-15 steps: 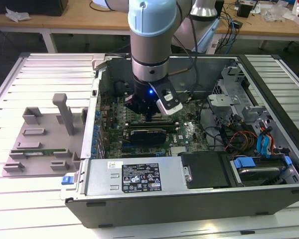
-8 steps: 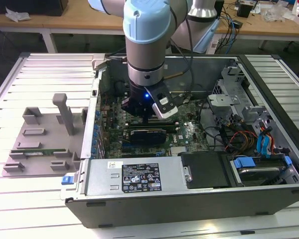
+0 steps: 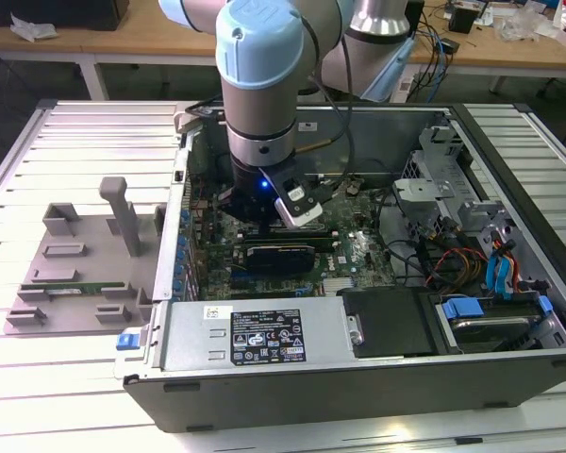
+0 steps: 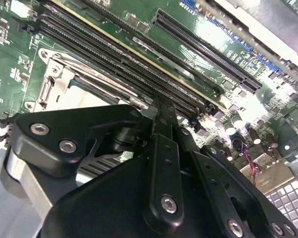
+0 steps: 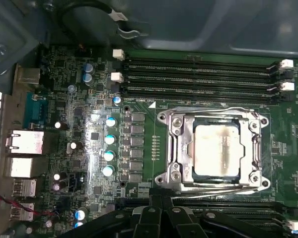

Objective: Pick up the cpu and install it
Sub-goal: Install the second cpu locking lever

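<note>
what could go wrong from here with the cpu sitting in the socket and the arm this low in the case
The cpu lies in the socket frame; if it isn't fully seated, pressing could bend contacts. The hand hangs just above the memory slots, so a sideways drift might clip them. Loose cables inside the case could snag.

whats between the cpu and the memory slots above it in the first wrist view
In the first wrist view, the cpu sits in its socket; between it and the memory slots lie the metal socket frame and a narrow strip of bare green board.
</note>
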Controlling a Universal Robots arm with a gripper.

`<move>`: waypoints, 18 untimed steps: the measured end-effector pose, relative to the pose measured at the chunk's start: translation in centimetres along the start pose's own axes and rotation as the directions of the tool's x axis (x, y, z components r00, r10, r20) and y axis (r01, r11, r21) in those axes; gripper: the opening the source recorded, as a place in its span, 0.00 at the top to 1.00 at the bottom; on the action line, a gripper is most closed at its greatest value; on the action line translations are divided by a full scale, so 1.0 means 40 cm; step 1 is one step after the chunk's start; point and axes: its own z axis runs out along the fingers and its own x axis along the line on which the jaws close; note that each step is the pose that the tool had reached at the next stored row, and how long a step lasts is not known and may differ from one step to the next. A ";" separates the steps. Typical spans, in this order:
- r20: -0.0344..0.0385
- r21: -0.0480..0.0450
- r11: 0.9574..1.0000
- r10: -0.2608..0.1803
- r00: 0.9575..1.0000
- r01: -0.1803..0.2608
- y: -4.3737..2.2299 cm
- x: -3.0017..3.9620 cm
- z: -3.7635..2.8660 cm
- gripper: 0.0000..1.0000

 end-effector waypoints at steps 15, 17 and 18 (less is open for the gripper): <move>-0.002 -0.006 1.000 -0.026 1.000 0.026 0.021 0.005 0.003 0.89; -0.003 -0.003 1.000 -0.026 1.000 0.026 0.021 0.000 0.003 0.89; -0.004 0.000 1.000 -0.026 1.000 0.026 0.021 -0.008 0.003 0.89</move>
